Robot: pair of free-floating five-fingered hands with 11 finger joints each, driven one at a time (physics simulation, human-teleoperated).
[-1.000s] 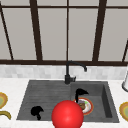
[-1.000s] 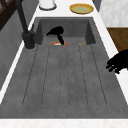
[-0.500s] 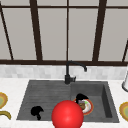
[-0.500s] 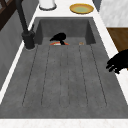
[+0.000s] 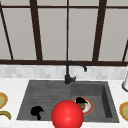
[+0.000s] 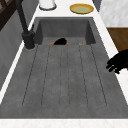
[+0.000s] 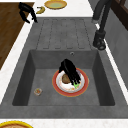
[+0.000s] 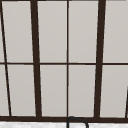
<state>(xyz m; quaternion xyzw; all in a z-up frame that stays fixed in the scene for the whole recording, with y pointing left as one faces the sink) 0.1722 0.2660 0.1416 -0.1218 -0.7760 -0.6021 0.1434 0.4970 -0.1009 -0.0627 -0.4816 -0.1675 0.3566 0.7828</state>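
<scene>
Fingers of the right hand stretch down onto the food on the orange-rimmed plate in the sink basin, relaxed and clamped on nothing I can make out. The left hand hovers over the drainboard's front edge, fingers loosely curled, holding nothing.

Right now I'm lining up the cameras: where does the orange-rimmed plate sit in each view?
Front view: plate in the basin, right of the red ball.
Left side view: orange sliver beyond the drainboard.
Right side view: plate mid-basin, under the right hand.
Upper view: not in it.
Shared landmark: the black faucet.
</scene>
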